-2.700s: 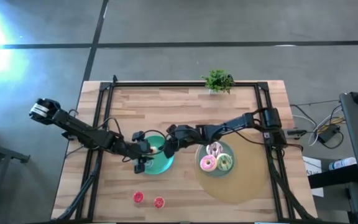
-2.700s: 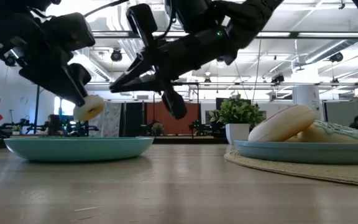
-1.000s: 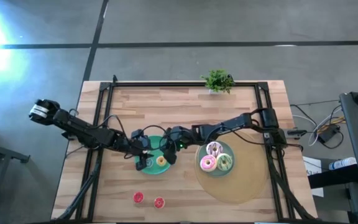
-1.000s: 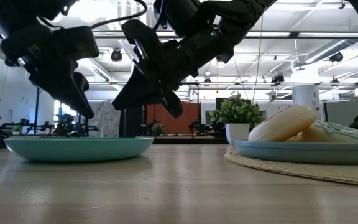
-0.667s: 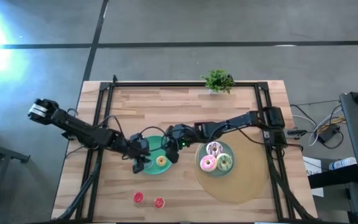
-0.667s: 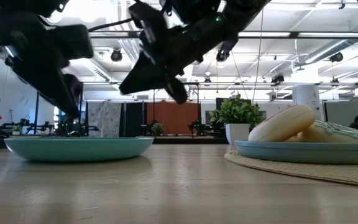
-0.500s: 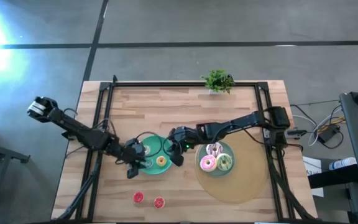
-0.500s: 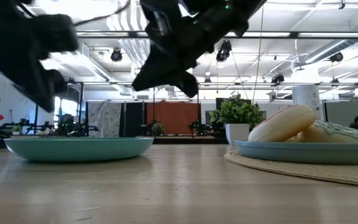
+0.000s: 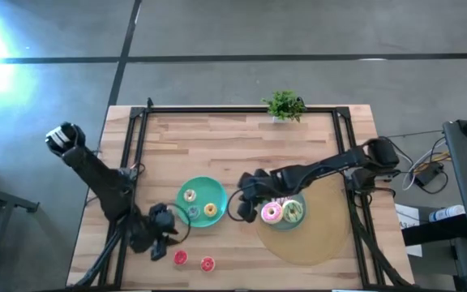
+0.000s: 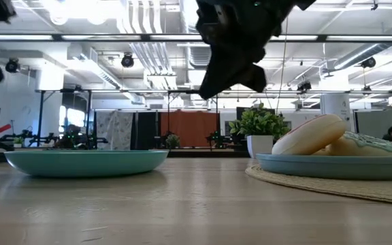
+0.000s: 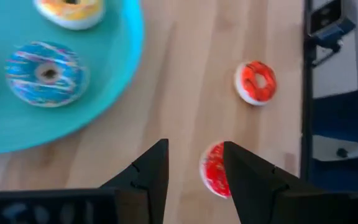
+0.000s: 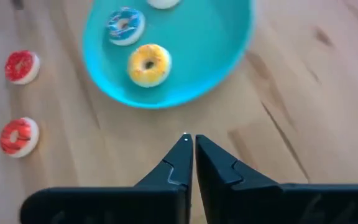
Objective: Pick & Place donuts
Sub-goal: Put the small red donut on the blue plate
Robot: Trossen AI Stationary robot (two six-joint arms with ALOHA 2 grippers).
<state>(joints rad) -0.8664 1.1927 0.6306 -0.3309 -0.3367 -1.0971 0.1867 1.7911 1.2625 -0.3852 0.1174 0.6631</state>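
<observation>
The teal plate [image 9: 202,201] left of centre holds three tiny donuts: blue [image 9: 189,195], yellow [image 9: 210,210] and cream [image 9: 194,212]. Two tiny red donuts [image 9: 180,257] [image 9: 207,264] lie on the wood near the front edge. The pink [image 9: 271,212], green [image 9: 292,212] and white-pink [image 9: 280,195] donuts sit on the right plate [image 9: 298,195]. My left gripper [image 9: 162,235] is open and empty over the wood by the red donuts; one red donut [image 11: 214,177] lies beside a finger. My right gripper [image 9: 240,204] is shut and empty between the two plates.
The right plate sits on a round tan mat [image 9: 314,239]. A small potted plant [image 9: 284,105] stands at the table's far edge. A black frame [image 9: 136,146] runs along the table's sides. Bare wood lies along the near edge right of the red donuts.
My left gripper has left the teal plate and gone toward the table's near left, ending by the red donuts. My right gripper has gone from above the teal plate toward the table's right, into the gap between the plates. The yellow donut has gone from my left gripper onto the teal plate; the other donuts have stayed in place.
</observation>
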